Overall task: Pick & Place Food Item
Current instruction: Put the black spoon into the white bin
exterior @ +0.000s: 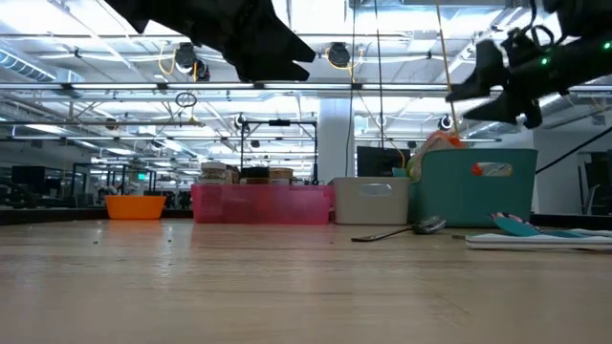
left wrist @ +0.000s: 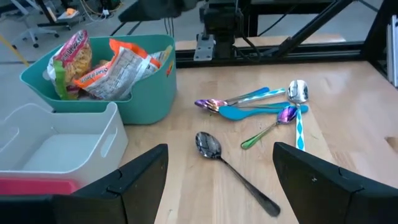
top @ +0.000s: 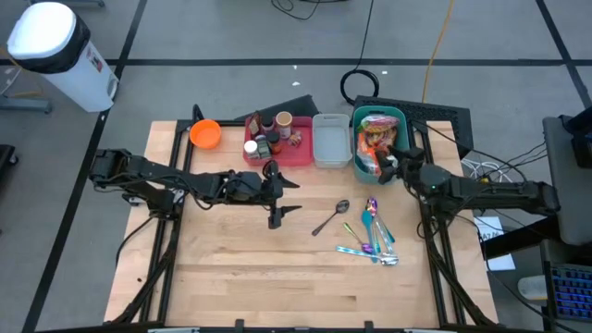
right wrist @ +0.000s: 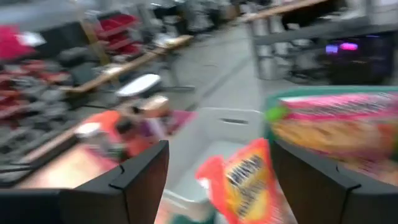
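Observation:
Several food packets (left wrist: 112, 65) stand upright in a teal bin (top: 403, 117) at the table's far right; one is orange and white (right wrist: 245, 180). My right gripper (top: 390, 165) hovers over the near end of that bin, held level and open, with the orange packet ahead between its fingers and no touch that I can see. My left gripper (top: 289, 197) hangs open above the middle of the table, left of a black spoon (left wrist: 233, 171). It has nothing between its fingers.
An empty grey bin (top: 330, 141) sits left of the teal bin. Further left are a red tray (top: 277, 151) of bottles and jars and an orange bowl (top: 205, 134). Coloured spoons and a blue utensil (top: 375, 239) lie at the near right. The near left of the table is bare wood.

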Robot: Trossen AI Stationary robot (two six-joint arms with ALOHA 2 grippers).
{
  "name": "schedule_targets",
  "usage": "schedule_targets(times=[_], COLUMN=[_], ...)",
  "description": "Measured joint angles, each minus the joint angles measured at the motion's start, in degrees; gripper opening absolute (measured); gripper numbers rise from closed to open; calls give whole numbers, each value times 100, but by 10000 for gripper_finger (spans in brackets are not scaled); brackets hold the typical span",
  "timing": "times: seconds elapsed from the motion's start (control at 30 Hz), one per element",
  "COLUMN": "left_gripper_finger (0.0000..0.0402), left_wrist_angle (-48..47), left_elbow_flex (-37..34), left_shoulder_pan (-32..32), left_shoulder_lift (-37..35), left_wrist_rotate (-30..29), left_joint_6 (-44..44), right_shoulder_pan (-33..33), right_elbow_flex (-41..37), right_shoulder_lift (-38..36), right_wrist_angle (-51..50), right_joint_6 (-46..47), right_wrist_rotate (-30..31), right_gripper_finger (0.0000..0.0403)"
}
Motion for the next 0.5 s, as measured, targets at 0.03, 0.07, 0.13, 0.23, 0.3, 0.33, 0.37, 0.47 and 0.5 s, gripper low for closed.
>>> schedule_targets(times=[0.03,0.07,0.13,0.23,0.3,0.33,0.37,0.47,0.5], left_gripper_finger=[296,296,296,296,296,296,296,296,296], left_wrist_angle=[53,109,187,614,1007,1091,1102,1016,913], left_elbow_flex=[0,0,0,0,13,50,114,486,640], left_shoulder_pan=[0,0,0,8,14,17,26,26,26], left_shoulder_lift=[53,100,261,637,960,1113,1265,1786,1949], left_wrist_rotate=[0,2,3,4,52,109,167,299,334], left_joint_6=[-77,-144,-317,-561,-721,-807,-887,-1047,-1064], right_shoulder_pan=[54,118,320,697,972,1122,1270,1698,1837], right_elbow_flex=[0,0,0,0,0,0,0,0,0], right_shoulder_lift=[-37,-56,-62,1,54,81,123,268,351], right_wrist_angle=[112,286,650,1101,1445,1631,1846,2444,2632], right_joint_6=[-57,-173,-475,-906,-1146,-1286,-1436,-1986,-2187], right_wrist_rotate=[-154,-276,-327,-313,-322,-324,-324,-322,-314], right_gripper_finger=[272,270,266,259,257,256,256,256,256])
